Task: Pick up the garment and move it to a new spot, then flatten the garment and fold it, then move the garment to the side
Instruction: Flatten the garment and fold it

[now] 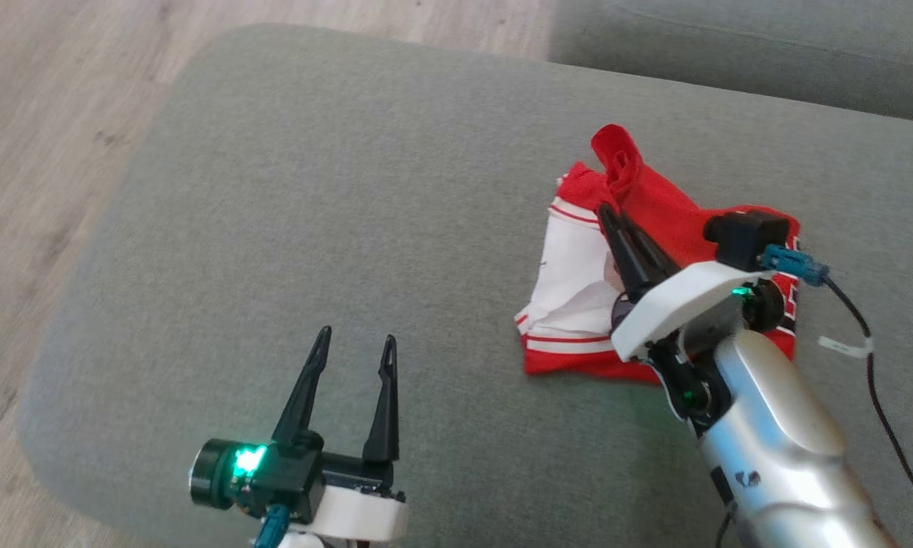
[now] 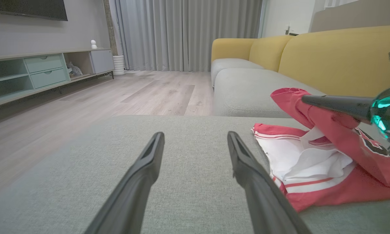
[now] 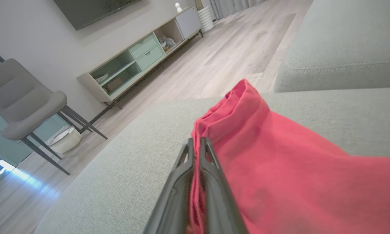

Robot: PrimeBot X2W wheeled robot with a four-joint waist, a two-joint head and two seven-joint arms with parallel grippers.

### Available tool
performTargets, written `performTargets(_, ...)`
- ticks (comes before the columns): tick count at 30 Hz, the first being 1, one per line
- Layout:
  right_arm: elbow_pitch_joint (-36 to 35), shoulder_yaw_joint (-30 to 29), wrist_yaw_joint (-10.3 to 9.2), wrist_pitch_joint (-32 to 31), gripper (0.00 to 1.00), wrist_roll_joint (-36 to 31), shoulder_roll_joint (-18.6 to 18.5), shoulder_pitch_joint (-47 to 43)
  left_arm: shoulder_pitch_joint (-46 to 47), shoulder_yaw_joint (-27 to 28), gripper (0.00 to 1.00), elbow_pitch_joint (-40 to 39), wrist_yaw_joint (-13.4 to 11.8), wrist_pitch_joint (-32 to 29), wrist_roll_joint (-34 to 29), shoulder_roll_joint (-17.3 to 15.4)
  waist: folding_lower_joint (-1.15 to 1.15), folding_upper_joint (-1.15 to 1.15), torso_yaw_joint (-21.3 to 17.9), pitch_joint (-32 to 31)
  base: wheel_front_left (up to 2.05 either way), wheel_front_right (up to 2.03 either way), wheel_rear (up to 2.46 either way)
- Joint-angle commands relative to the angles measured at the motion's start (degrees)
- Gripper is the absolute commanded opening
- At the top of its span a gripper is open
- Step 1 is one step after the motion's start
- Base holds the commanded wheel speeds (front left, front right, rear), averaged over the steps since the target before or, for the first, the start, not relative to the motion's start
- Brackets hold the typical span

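Note:
The garment [image 1: 578, 293] is red with white panels and red stripes, lying crumpled on the right half of the grey cushion [image 1: 349, 198]. My right gripper [image 1: 607, 213] is shut on a red fold of it, pulling that fold up off the cushion; the pinched cloth [image 3: 234, 130] bunches past the fingertips in the right wrist view. From the left wrist, the same garment [image 2: 315, 169] shows at the right with the lifted fold under the other arm's dark fingers [image 2: 338, 104]. My left gripper [image 1: 357, 348] is open over bare cushion, well left of the garment, holding nothing.
The cushion's rounded edge drops to a pale wood floor [image 1: 37, 152] on the left. Another grey cushion [image 1: 745, 53] adjoins at the back, with a yellow sofa back [image 2: 338, 58] behind. A low TV cabinet [image 3: 139, 61] and a grey chair [image 3: 22, 100] stand across the floor.

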State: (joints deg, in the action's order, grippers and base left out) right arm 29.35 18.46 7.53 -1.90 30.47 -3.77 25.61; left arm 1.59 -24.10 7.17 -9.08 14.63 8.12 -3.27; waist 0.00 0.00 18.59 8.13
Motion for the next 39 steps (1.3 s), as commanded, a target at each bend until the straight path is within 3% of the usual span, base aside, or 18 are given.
performTargets(1,0.13,2.05,-0.04,1.79,0.0,0.95,0.88,3.16,2.35,1.16,1.0,-1.54,-0.25,0.37,0.36,0.37,0.0,0.0,1.57,0.8,0.0,0.0,0.0)
performTargets(6,8.27,7.91,-0.04,4.9,0.0,5.93,0.88,6.01,2.6,0.56,1.0,-1.49,-0.87,0.37,0.86,0.38,0.0,0.0,3.04,1.0,0.0,0.0,0.0)
performTargets(7,9.22,9.35,-0.04,5.25,0.25,6.91,0.89,6.45,2.59,0.54,1.0,-1.5,-0.97,0.37,0.89,0.38,0.0,0.0,3.11,0.99,0.0,0.0,0.0)
performTargets(8,9.99,10.77,-0.04,5.49,0.61,7.96,0.89,6.76,2.54,0.58,1.0,-1.5,-1.06,0.37,0.91,0.38,0.0,0.0,3.11,0.96,0.0,0.0,0.0)
performTargets(9,10.54,12.22,-0.04,5.59,0.89,9.11,0.89,6.97,2.46,0.67,1.0,-1.5,-1.13,0.37,0.91,0.38,0.0,0.0,3.01,0.89,0.0,0.0,0.0)
performTargets(10,10.89,13.54,-0.04,5.77,1.0,10.34,0.89,7.1,2.35,0.77,1.0,-1.46,-1.22,0.37,0.88,0.38,0.0,0.0,2.8,0.75,0.0,0.0,0.0)
performTargets(15,11.4,16.73,-0.04,10.07,1.0,13.46,0.89,8.09,1.96,1.64,1.0,-1.81,-1.51,0.37,0.31,0.38,0.0,0.0,0.5,-0.57,0.0,0.0,0.0)
performTargets(18,11.47,15.56,-0.04,14.24,1.0,12.97,0.89,8.53,1.58,2.5,1.0,-2.62,-1.61,0.37,-0.47,0.39,0.0,0.0,-1.56,-1.77,0.0,0.0,0.0)
performTargets(22,10.82,9.9,-0.04,16.67,1.0,7.54,0.84,7.47,0.51,4.08,1.0,-3.62,-1.76,0.37,-1.43,0.39,0.0,0.0,-4.89,-3.98,0.0,0.0,0.0)
performTargets(31,-8.71,-9.02,-0.04,16.88,1.0,-5.83,-2.86,-9.99,-3.08,6.46,1.0,-2.64,-1.38,0.37,0.17,0.39,0.0,0.0,-11.04,-8.44,0.0,0.0,0.0)
performTargets(35,-15.85,-13.0,-0.04,16.88,1.0,-8.33,-3.88,-18.36,-4.29,7.21,1.0,-2.12,-1.32,0.37,0.46,0.39,0.0,0.0,-12.51,-9.9,0.0,0.0,0.0)
performTargets(39,-19.16,-12.88,-0.04,16.88,1.0,-11.17,-4.33,-24.47,-5.99,7.99,1.0,-1.29,-1.11,0.37,-0.1,0.39,0.0,0.0,-13.6,-11.65,0.0,0.0,0.0)
